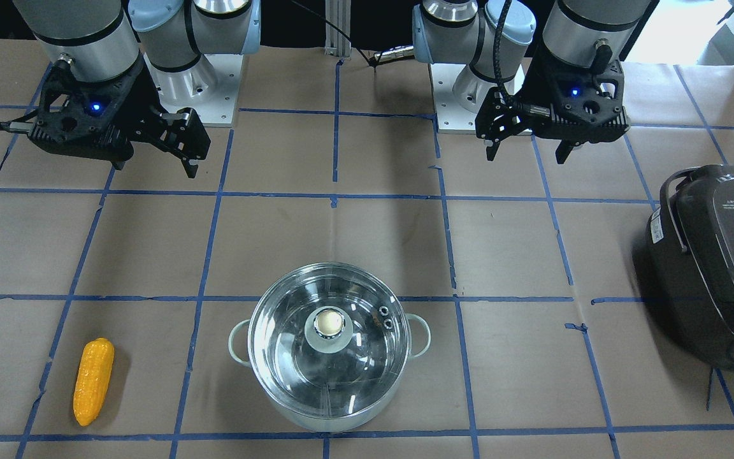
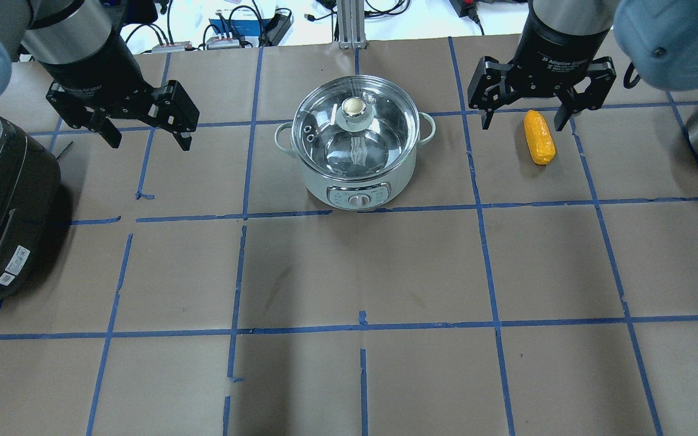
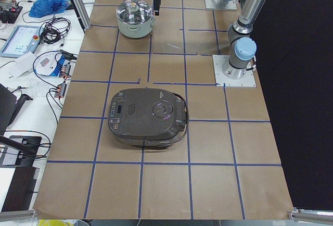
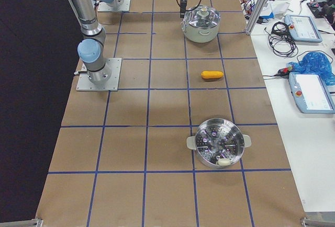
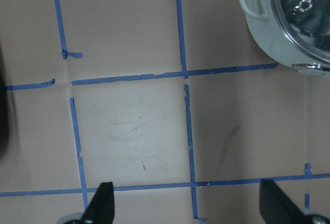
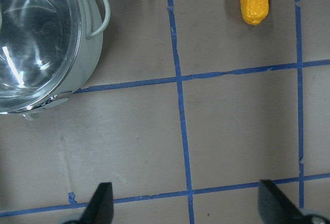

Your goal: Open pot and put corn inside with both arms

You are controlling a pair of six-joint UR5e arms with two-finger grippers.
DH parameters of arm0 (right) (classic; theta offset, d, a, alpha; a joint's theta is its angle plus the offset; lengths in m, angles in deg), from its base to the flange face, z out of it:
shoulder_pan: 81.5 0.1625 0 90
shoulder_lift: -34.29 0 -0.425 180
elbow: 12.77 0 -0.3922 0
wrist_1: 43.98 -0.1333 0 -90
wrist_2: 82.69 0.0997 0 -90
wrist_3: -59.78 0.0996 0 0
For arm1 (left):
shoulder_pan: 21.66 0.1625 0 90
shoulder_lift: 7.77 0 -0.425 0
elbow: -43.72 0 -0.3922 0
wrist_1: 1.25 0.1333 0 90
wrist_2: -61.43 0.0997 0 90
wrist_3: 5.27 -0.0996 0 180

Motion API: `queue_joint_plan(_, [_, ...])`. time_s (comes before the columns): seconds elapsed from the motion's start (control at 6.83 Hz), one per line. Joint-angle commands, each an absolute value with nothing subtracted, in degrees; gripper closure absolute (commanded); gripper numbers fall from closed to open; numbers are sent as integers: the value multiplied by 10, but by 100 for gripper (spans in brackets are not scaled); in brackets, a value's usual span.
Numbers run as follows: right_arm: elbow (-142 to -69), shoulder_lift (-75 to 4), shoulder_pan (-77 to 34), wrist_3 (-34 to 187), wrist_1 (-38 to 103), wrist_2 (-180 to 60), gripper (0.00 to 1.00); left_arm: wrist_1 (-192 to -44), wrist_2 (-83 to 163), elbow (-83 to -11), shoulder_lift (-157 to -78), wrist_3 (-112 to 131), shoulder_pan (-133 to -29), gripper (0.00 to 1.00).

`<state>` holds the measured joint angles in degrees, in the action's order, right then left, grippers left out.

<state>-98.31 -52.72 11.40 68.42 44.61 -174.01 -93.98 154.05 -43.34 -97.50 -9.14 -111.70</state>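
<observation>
Mid-worktop (image 2: 349,272), far side from the robot: pot (image 2: 325,184) stands with lid (image 2: 379,139) on, knob (image 2: 353,107) free. Corn (image 2: 538,137) lies flat to its right, apart from the pot. Left pincer (image 2: 151,142) and right pincer (image 2: 522,124) both hang spread wide, empty, touching nothing. Judged: opening step not yet begun. Next likely needs left centred over knob, closing, lifting straight; right dropping across corn's narrow width.
</observation>
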Motion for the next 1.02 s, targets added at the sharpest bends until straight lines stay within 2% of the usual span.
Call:
queue_joint_plan(0.0, [-984, -527, 114, 684, 445, -1741, 0, -939, 1541, -429, -984, -90, -1117, 0])
queue_joint_plan(0.29, [-984, -527, 114, 684, 445, -1741, 0, -904, 1502, -390, -1023, -32, -1142, 0])
queue_joint_plan(0.59, [-984, -527, 114, 684, 445, -1740, 0, -897, 1497, -304, -1113, 54, -1214, 0])
queue_joint_plan(0.88, [-984, -526, 114, 684, 445, -1740, 0, -808, 1437, -284, -1179, 107, -1252, 0])
